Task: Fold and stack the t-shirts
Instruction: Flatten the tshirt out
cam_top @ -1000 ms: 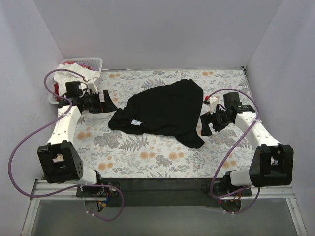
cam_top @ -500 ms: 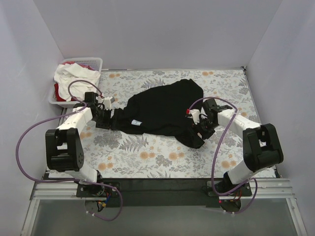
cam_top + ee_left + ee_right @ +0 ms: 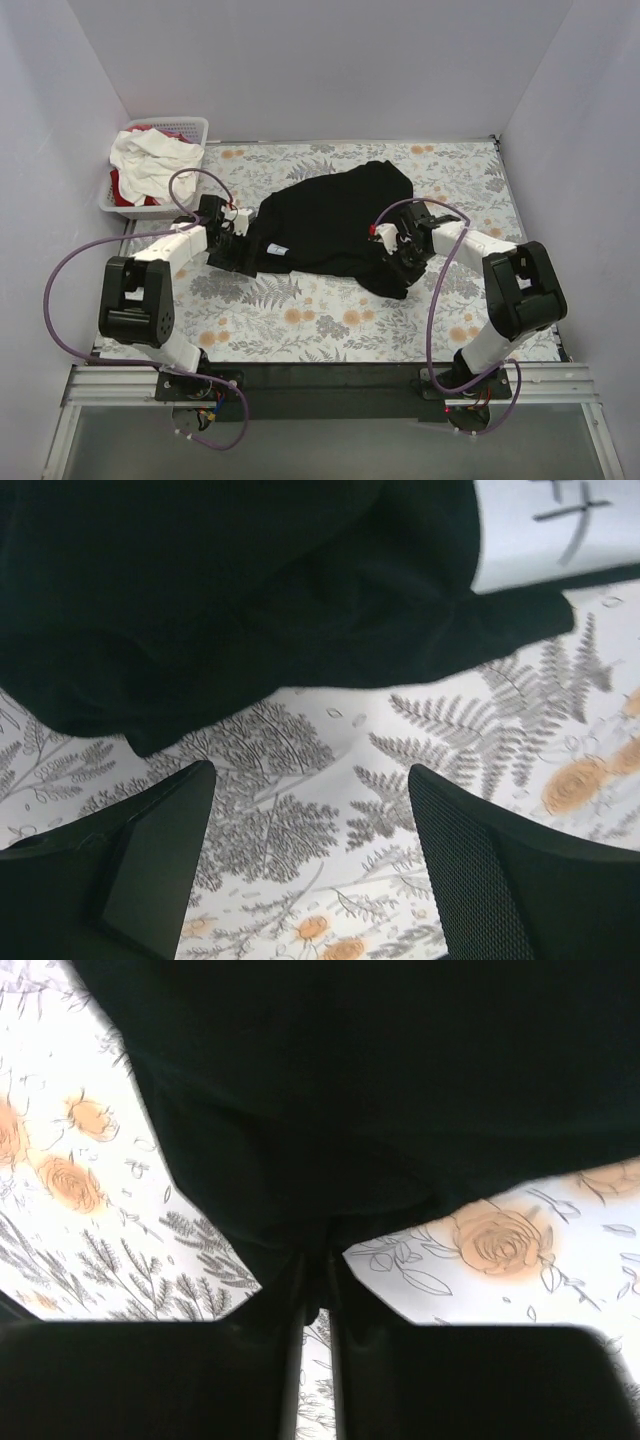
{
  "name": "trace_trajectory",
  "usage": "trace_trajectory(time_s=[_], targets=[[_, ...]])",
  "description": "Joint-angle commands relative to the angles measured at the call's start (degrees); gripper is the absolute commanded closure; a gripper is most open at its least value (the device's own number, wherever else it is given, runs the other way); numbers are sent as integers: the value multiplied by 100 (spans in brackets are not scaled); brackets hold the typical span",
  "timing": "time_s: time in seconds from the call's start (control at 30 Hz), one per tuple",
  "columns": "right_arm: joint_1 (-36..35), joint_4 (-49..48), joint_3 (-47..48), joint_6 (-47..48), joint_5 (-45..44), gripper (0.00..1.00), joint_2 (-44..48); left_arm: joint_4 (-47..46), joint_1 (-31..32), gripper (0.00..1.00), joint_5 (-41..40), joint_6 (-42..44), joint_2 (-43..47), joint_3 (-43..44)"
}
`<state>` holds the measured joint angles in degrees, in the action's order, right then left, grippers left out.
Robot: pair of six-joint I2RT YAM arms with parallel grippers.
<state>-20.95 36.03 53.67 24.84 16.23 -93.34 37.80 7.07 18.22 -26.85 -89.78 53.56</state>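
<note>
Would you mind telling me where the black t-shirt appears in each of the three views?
Top external: black t-shirt lies crumpled mid-table between the arms.
Left wrist: black t-shirt fills the top, beyond the open left end effector.
Right wrist: black t-shirt fills the top, pinched by the right end effector.
Shared landmark: the floral table cover.

1. The black t-shirt (image 3: 330, 225) lies crumpled and unfolded in the middle of the table (image 3: 330, 320). A small white label (image 3: 278, 249) shows near its front-left edge. The right gripper (image 3: 317, 1300) pinches its front-right corner.
2. A white t-shirt (image 3: 150, 155) sits heaped over a red t-shirt (image 3: 119, 186) in the basket (image 3: 192, 124) at the far-left corner.
</note>
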Motion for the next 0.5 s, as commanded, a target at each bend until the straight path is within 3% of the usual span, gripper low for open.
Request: trace_trajectory(time_s=[0.0,0.13,0.17,0.23,0.27,0.3,0.43,0.47], targets=[[-225,123,-295,310,134,96,26,-474,163,23,-705,-30,-320,58],[-383,483,-462,776,837,99,605,-607,163,46,-793,-162,-1057,837],[-549,588,-471,942,916,99,833,-607,163,60,-854,-154,-1312,1023],[-778,624,-445,996,1074,99,1062,-616,163,72,-951,-101,-1988,1506],[-1066,633,-410,1005,1154,99,1098,-616,163,89,-1056,-84,-2200,2100],[-1217,633,-279,962,1389,99,1107,-633,146,96,-1109,-110,-2698,2428],[-1982,274,379,453,2234,97,862,-467,-38,100,-945,-601,-3633,4518],[-2140,229,616,373,2357,79,792,-423,-109,96,-691,-724,-3756,4906]])
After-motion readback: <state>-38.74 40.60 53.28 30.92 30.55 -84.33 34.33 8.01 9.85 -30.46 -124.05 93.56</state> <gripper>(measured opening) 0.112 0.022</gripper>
